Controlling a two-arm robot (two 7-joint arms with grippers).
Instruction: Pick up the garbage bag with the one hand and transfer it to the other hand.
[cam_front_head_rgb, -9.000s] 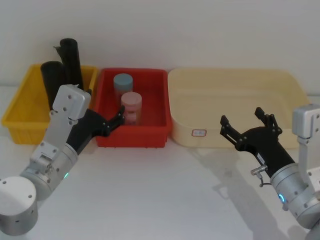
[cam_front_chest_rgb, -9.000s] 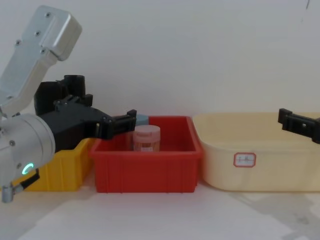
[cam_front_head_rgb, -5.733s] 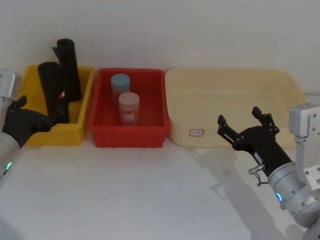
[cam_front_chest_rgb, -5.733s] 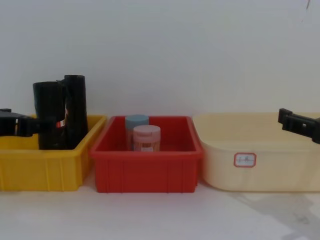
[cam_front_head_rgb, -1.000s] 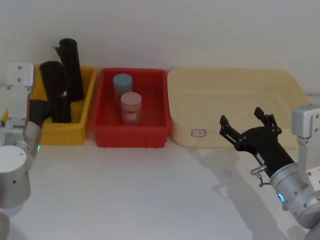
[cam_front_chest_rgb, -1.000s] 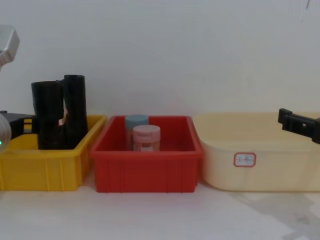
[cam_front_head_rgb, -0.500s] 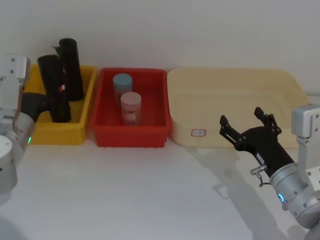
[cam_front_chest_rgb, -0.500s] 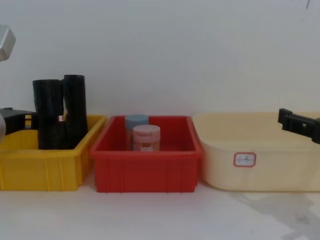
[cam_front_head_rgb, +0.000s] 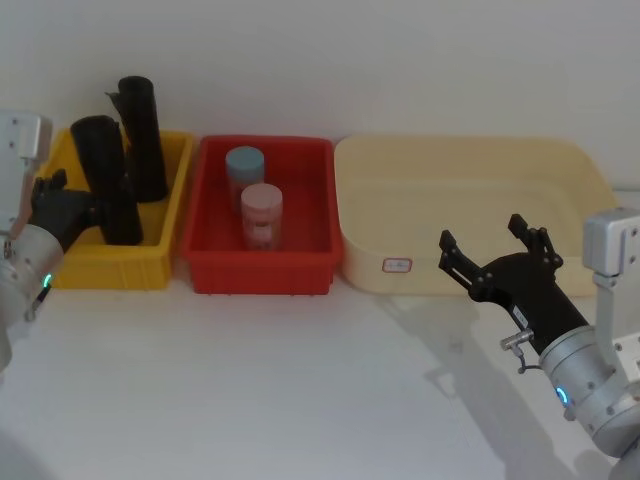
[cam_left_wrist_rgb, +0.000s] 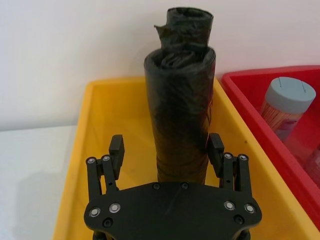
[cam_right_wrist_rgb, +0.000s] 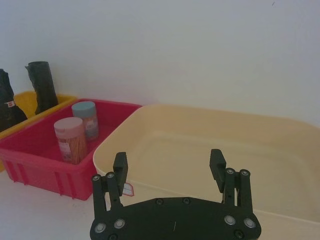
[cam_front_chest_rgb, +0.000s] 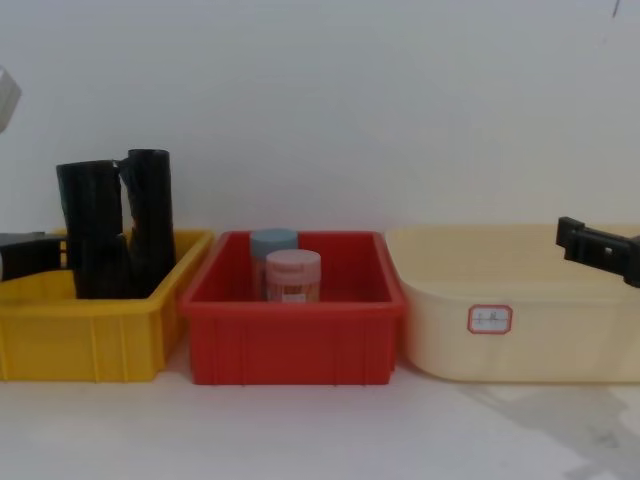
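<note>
- The green-ringed left hand (cam_left_wrist_rgb: 166, 147) is at the yellow bin (cam_front_head_rgb: 110, 266) on the far left of the tabletop (cam_front_head_rgb: 300, 380), right up against the garbage bag (cam_left_wrist_rgb: 180, 110).
- That bag, the thick black roll, stands in the bin leaning a little, with the slimmer roll (cam_front_head_rgb: 140, 130) just behind it.
- The left jaws are spread wide, one on each side of the roll's lower part. One looks to be touching the plastic and the other stands clear of it. Nothing is gripped yet.
- I'd say this is the pick-up step, right at the point of closing.
- The next move seems to call for a firm squeeze on the roll. After that comes a lift clear of the bin wall, without dragging the slimmer roll along, and a carry toward the middle.
- The blue-ringed right hand (cam_front_head_rgb: 483, 238) hangs over the tabletop in front of the cream tub (cam_front_head_rgb: 460, 150), well apart from the bag, its jaws wide open and empty.
- The red bin (cam_front_head_rgb: 260, 272) with two jars (cam_front_head_rgb: 263, 212) sits between the yellow bin and the tub.
</note>
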